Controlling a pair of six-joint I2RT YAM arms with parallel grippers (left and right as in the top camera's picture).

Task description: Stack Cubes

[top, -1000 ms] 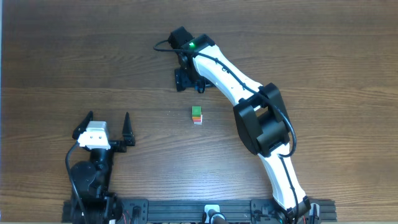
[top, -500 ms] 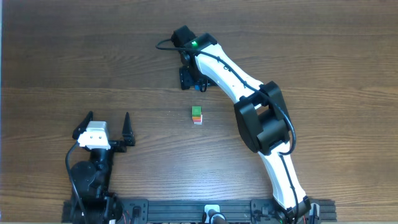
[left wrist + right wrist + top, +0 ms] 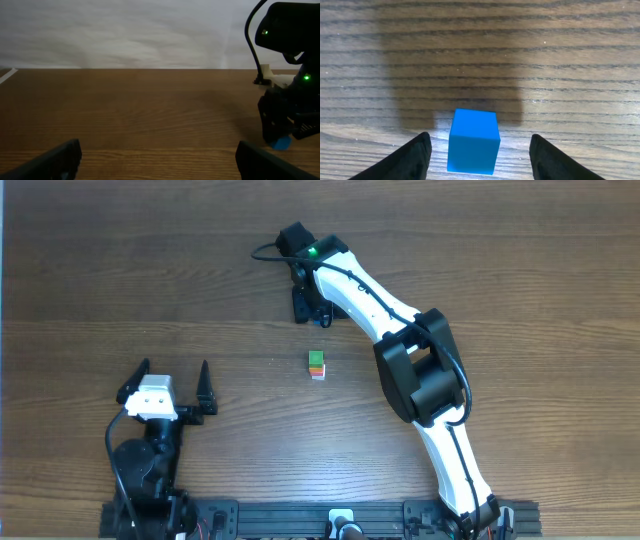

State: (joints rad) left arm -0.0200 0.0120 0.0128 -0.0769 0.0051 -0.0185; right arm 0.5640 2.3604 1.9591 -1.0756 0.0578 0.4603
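Right hand (image 3: 480,137) wide open, astride blue cube (image 3: 473,141)

Dark brown wood-grain table (image 3: 520,260), grain running crosswise. Pale wall (image 3: 125,30) rising directly behind the table's far edge.

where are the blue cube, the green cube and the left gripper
blue cube (image 3: 473,150): right wrist view, its near side face
green cube (image 3: 316,359): top view, its top face
left gripper (image 3: 175,364): top view, midway between its fingertips
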